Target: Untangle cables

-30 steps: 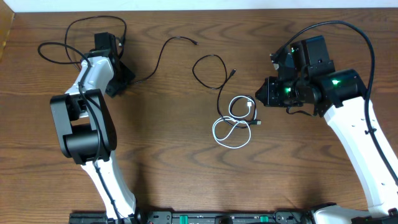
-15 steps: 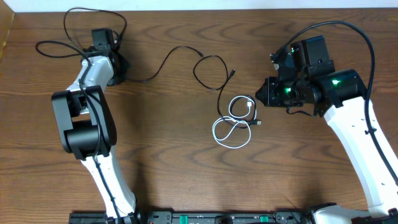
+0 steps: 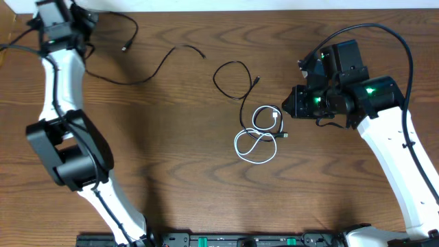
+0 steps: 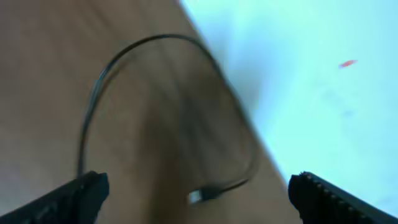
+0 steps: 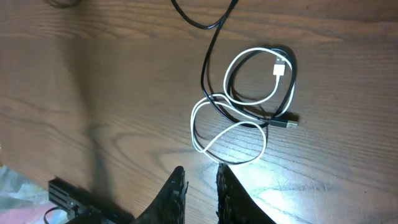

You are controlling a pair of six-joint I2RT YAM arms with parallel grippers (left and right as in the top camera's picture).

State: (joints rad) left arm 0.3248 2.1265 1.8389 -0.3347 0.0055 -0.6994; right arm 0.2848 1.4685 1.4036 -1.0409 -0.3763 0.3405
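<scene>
Left wrist: left claw [image 4: 196,185] wide apart, empty, above lone black cable [image 4: 158,37] at tabletop [image 4: 43,68] corner. Right claw [image 5: 199,171] nearly together, empty, near white cable [image 5: 194,124] looped with second black cable [image 5: 205,68]. Judged next: part that pair.

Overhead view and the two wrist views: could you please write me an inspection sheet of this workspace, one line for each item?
Surface: brown wooden table, grain visible.
Job's things: one black cable lies alone at the far left. The second black cable and the white cable overlap in loops near the middle and are not yet separated.
Clutter: nothing seen.
Grippers: left gripper is open above the lone cable and holds nothing. Right gripper has its fingers nearly together, holds nothing, and is near the loops.
Cables: a thick black cord of the robot arches at the right.
Surroundings: pale surface beyond the far edge; black rail along the near edge.
</scene>
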